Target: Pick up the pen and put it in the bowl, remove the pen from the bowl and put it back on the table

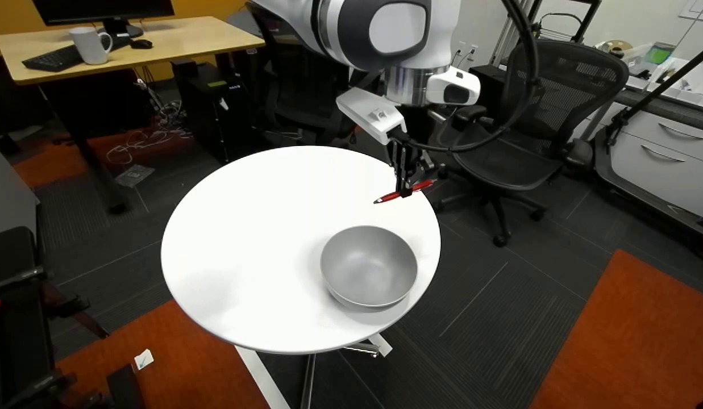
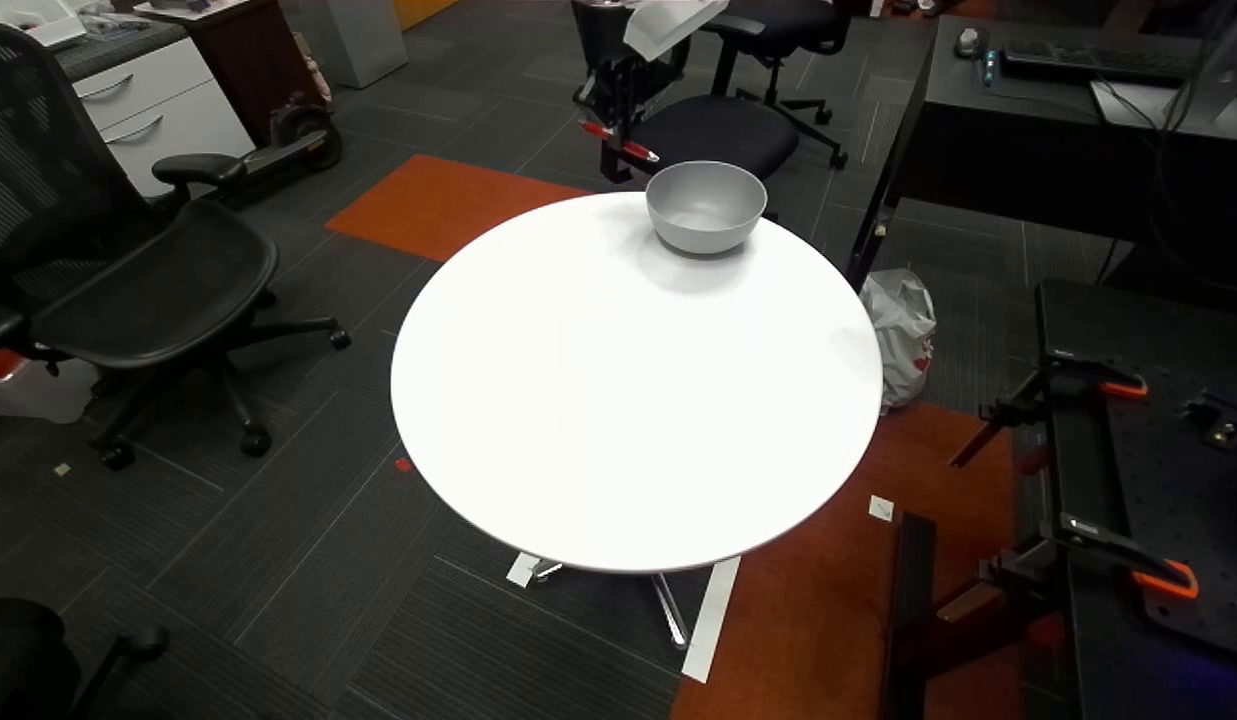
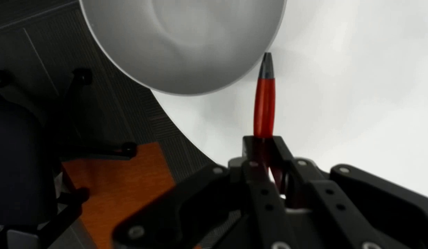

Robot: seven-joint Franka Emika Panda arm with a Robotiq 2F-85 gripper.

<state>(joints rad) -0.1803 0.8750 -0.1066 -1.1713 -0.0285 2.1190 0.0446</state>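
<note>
The red pen (image 3: 264,107) was clamped between the fingers (image 3: 284,155), gripped about the middle of its barrel, and it hung clear of the tabletop (image 1: 260,238), near the bowl (image 1: 368,267) and touching neither. Its dark tip pointed toward the rim, so in the wrist view the two seemed to meet, though both exterior views showed a gap. A pen like this would most likely be light and stiff, probably smooth plastic (the faint sheen along the red barrel hinted at as much), so weight should be no trouble and slipping or swivelling the likelier nuisance. The middle was a sensible place to hold it: the load would balance on either side, and both ends stuck out free. A firm, steady squeeze seemed in order, since a stiff barrel ought to bear it without bending, whereas a slack hold might let the pen roll. For the bowl, letting go low looked wise, as a round barrel would tend to bounce and slide on that curved wall. To fetch it out again, the same middle stretch would be the best to pinch, with the fingers set across the barrel, before laying it gently back on the tabletop.
</note>
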